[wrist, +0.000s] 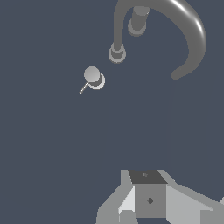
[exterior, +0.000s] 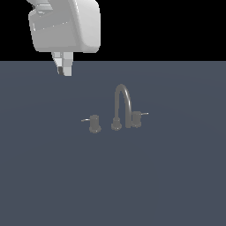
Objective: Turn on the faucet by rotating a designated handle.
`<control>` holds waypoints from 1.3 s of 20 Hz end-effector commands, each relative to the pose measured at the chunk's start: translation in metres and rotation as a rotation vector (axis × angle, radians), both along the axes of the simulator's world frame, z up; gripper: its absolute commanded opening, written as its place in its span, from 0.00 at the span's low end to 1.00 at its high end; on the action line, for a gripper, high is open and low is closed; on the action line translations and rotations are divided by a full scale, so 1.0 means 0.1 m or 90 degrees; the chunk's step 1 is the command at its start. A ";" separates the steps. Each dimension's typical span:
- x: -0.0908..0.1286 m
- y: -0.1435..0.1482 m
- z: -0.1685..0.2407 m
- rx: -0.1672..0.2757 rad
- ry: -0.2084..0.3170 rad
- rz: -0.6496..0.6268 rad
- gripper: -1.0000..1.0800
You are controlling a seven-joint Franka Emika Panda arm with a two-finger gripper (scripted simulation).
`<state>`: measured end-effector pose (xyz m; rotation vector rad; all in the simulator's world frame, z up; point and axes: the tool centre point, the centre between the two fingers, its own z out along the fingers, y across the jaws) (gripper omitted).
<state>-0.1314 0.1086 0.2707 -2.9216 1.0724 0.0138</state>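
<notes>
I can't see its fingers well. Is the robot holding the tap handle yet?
No, nothing is held. The gripper hangs apart from the handle and faucet.

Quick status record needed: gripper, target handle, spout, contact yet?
gripper: raised, off toward the exterior view's left of the faucet, holding nothing; jaw state unclear
handle: upright, set apart from the spout, thin lever pointing to the exterior view's left
spout: tall arched gooseneck
second handle: close against the spout's foot
contact: none yet
</notes>
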 end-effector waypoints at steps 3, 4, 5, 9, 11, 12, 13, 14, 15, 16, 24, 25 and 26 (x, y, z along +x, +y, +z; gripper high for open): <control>0.20 0.09 -0.26 0.000 0.000 -0.051 0.00; 0.25 0.11 -0.31 0.000 0.000 -0.061 0.00; 0.29 0.12 -0.36 0.000 0.001 -0.072 0.00; 0.46 0.17 -0.57 -0.001 0.001 -0.112 0.00; 0.55 0.18 -0.67 -0.002 0.002 -0.132 0.00; 0.59 0.19 -0.72 -0.002 0.002 -0.142 0.00; 0.63 0.20 -0.77 -0.003 0.002 -0.152 0.00; 0.67 0.20 -0.82 -0.003 0.002 -0.162 0.00; 0.72 0.21 -0.87 -0.004 0.002 -0.172 0.00; 0.76 0.21 -0.93 -0.004 0.003 -0.182 0.00; 1.15 0.21 -1.38 -0.011 0.004 -0.271 0.00; 1.20 0.21 -1.44 -0.012 0.004 -0.283 0.00; 1.25 0.20 -1.50 -0.013 0.004 -0.294 0.00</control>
